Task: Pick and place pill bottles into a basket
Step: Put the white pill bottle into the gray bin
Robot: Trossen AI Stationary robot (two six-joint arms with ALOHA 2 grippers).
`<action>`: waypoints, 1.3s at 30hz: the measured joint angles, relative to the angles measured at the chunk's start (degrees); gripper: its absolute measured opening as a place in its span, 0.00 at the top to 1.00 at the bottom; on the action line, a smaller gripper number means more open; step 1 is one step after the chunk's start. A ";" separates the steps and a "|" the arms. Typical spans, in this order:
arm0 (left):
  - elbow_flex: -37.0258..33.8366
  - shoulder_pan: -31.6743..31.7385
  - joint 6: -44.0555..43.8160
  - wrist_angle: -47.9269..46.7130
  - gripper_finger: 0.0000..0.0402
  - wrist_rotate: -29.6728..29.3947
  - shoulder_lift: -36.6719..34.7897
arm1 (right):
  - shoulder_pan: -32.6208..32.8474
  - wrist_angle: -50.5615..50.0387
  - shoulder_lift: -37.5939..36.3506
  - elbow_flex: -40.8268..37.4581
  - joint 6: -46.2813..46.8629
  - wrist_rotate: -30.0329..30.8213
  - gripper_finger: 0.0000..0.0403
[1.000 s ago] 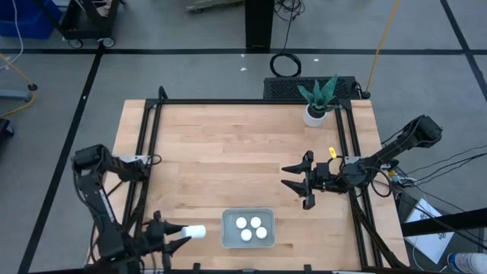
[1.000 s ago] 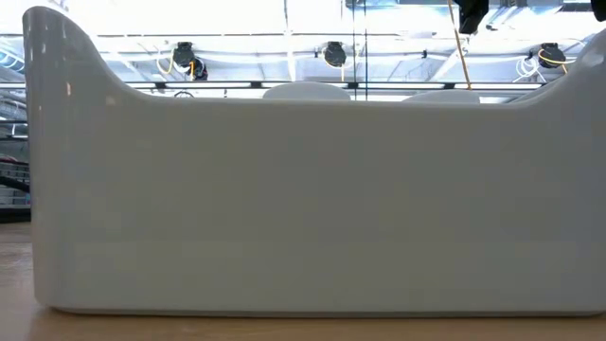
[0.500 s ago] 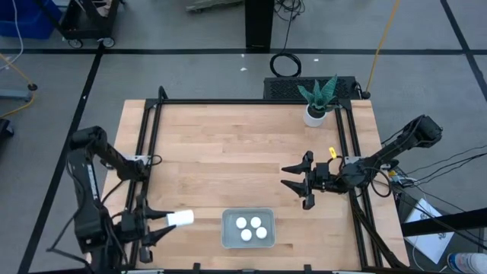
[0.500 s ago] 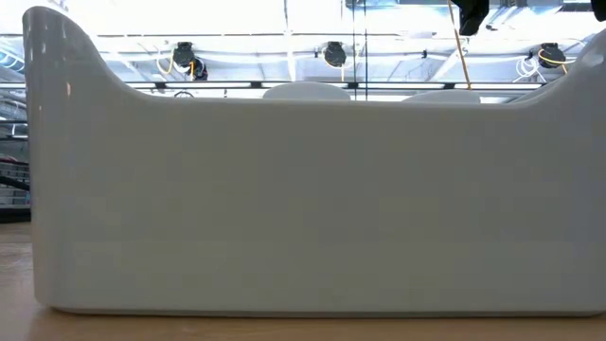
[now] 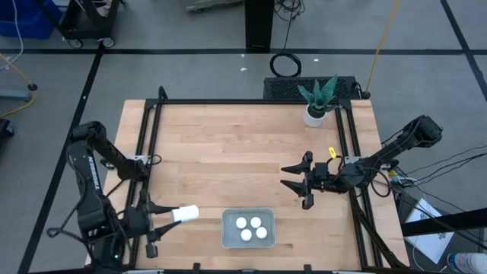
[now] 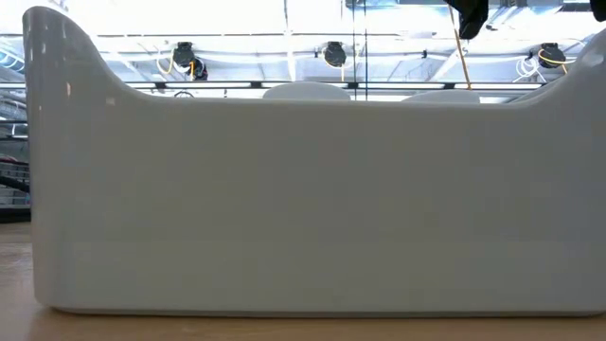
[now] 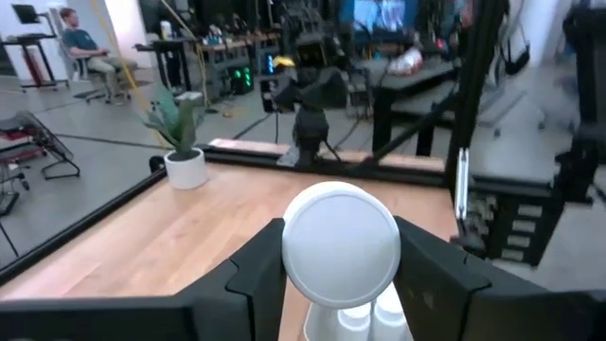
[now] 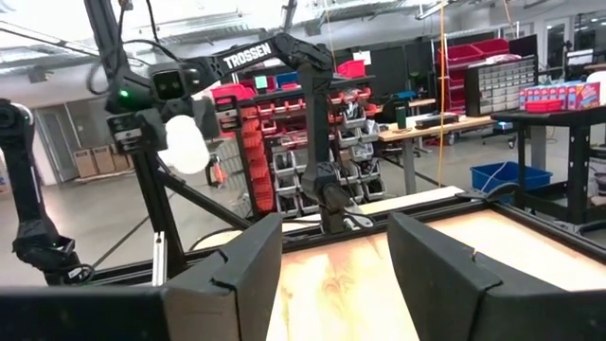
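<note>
**Fifth bottle carried toward the basket**

Since the earlier frames, my left arm had swung the bottle from beside the basket's near corner outward, then back in a little, while my right arm had not shifted.

My left gripper (image 5: 163, 222) was clenched on one pill bottle (image 5: 186, 213), holding it on its side so its round end faced my wrist camera. I judged that sideways hold came from how I took it, and that it would need care over the basket so it did not knock the others. Seen from above, the bottle hung at about nine o'clock of the basket (image 5: 228, 238), near it but not yet over its rim.

My right gripper (image 5: 297, 181) waited well apart, at about one o'clock of the basket, its jaws parted and holding nothing, presumably kept clear of the left arm's path.

Counting: four pill bottles (image 5: 251, 227) stood upright in a tight cluster inside the basket, caps up, and one was in my left jaws, making five. One basket sat at the table's (image 5: 228, 152) near edge. One plant pot (image 5: 314, 114) stood at the far right, not part of the job. In my judgement this was the last bottle to place.
</note>
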 joint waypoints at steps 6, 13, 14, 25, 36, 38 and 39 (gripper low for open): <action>0.00 5.22 21.48 15.32 0.59 12.02 -0.01 | -0.94 0.01 1.30 0.00 0.93 0.00 0.54; 0.00 12.53 37.77 27.97 0.59 33.91 -0.07 | -1.95 0.31 2.08 0.00 2.39 -0.06 0.54; 0.00 13.65 38.77 28.72 0.58 36.39 -0.07 | -1.93 0.30 2.08 0.00 2.39 -0.11 0.54; 0.81 25.33 37.32 25.76 0.59 51.59 -0.12 | -1.91 0.61 2.08 0.00 2.22 -0.21 0.54; 1.78 31.69 30.33 18.88 0.59 56.31 1.76 | -1.94 0.59 2.08 0.00 1.95 -0.21 0.54; 1.72 32.40 29.79 17.00 0.59 56.62 2.84 | -1.95 0.59 2.08 0.00 1.95 -0.22 0.54; 1.54 32.81 29.40 15.68 0.59 57.03 3.36 | -1.95 0.56 2.05 0.00 1.95 -0.21 0.54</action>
